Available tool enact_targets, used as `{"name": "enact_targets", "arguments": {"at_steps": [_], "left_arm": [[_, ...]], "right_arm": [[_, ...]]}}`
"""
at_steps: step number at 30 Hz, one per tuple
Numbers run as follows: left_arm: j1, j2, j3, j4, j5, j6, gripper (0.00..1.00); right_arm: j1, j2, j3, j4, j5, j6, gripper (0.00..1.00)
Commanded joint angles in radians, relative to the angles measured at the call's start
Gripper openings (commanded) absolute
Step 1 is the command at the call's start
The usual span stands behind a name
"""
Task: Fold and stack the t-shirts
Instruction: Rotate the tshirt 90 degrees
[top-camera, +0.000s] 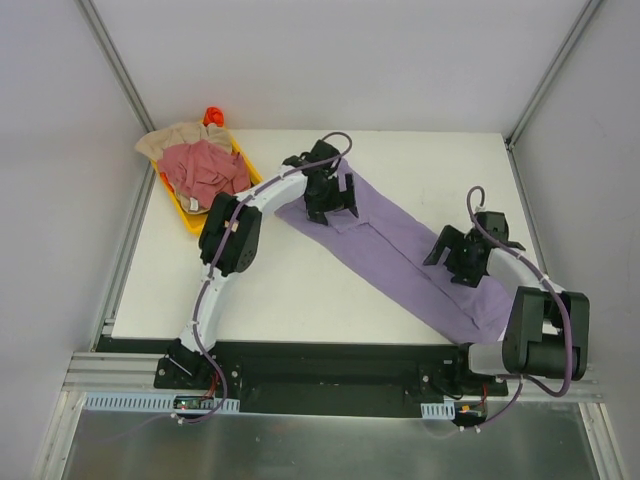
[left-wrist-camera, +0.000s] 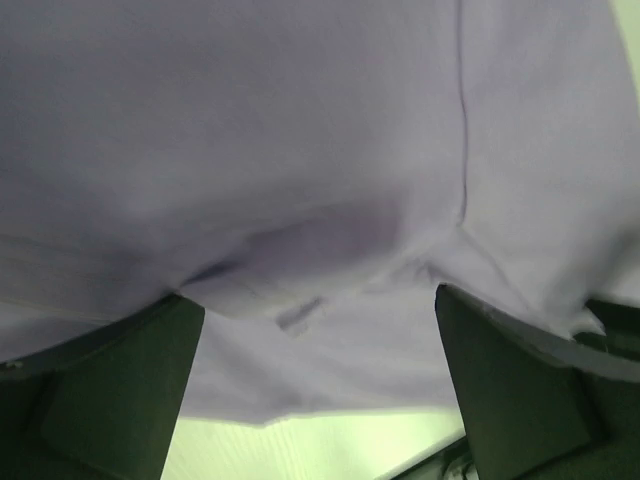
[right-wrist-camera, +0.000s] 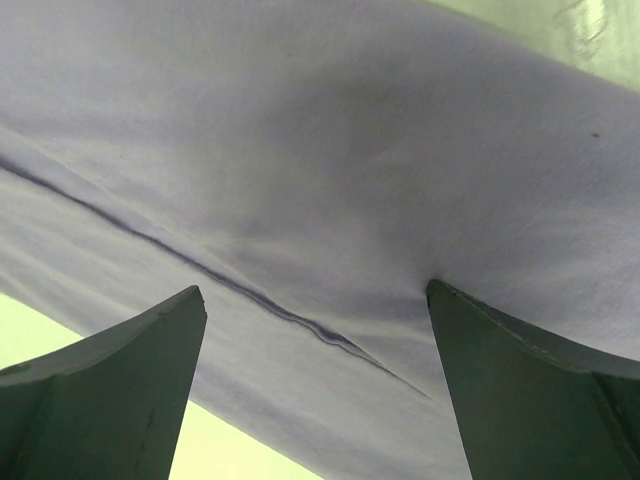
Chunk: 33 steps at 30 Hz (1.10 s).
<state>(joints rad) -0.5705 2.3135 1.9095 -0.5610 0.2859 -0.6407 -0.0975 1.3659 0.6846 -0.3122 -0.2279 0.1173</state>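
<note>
Three t-shirts (top-camera: 400, 250), one yellow tray (top-camera: 189, 222), two arms (top-camera: 214, 292)

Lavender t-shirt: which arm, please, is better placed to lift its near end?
Probably right: the right pincer, open, is above that end of the lavender t-shirt; the left pincer is over the far end.

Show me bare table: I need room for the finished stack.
Free: the near-middle table between the left arm and the lavender shirt; also the far right corner beyond it. Crowded: the far left corner, where the yellow tray holds the pink-red shirt and beige shirt; the left gripper and right gripper, both open, hang over the lavender shirt.
</note>
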Motion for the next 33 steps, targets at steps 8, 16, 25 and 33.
{"name": "enact_targets", "arguments": {"at_steps": [8, 16, 25, 33], "left_arm": [[0.158, 0.407, 0.641, -0.073, 0.173, 0.006, 0.99], [0.143, 0.388, 0.646, 0.231, 0.190, 0.000, 0.99], [0.143, -0.010, 0.356, 0.243, 0.240, 0.139, 0.99], [0.141, -0.622, -0.407, 0.230, 0.015, 0.191, 0.99]], "right_arm": [[0.437, -0.021, -0.085, -0.165, -0.090, 0.114, 0.96], [0.900, -0.008, 0.041, -0.163, -0.093, 0.176, 0.96], [0.866, 0.005, 0.369, -0.337, 0.324, -0.033, 0.96], [0.826, 0.315, 0.602, -0.369, 0.372, -0.047, 0.96]]}}
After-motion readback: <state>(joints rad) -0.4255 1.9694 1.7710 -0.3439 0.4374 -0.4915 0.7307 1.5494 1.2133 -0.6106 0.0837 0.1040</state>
